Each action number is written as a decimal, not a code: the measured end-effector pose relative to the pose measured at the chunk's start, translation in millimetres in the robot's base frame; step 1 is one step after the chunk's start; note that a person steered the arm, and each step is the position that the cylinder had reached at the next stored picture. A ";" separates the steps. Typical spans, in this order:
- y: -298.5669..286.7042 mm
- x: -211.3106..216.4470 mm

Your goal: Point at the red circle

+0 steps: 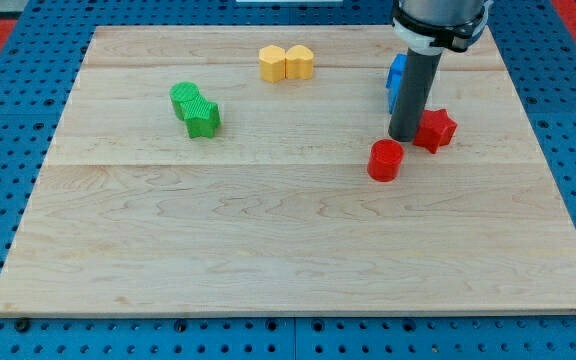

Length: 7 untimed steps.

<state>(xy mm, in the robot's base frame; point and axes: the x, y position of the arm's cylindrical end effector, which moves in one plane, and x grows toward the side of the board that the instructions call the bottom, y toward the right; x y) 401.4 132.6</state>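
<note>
The red circle [385, 160] is a short red cylinder lying right of the board's middle. My tip [403, 137] stands just above and slightly right of it in the view, very close to its upper edge; I cannot tell if they touch. A red star block [435, 130] lies right beside the tip on the view's right. A blue block [396, 79] sits behind the rod, partly hidden by it.
Two green blocks [195, 109] lie touching at the view's upper left. Two yellow blocks [286, 63] lie side by side near the top edge. The wooden board [268, 250] rests on a blue pegboard.
</note>
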 end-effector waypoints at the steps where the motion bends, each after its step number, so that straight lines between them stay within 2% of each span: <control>1: -33.2 0.0; 2: -98.3 0.0; 3: -98.3 0.6; 4: -98.3 25.4; 6: -98.3 29.5; 7: -98.3 47.5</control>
<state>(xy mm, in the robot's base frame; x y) 448.9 34.3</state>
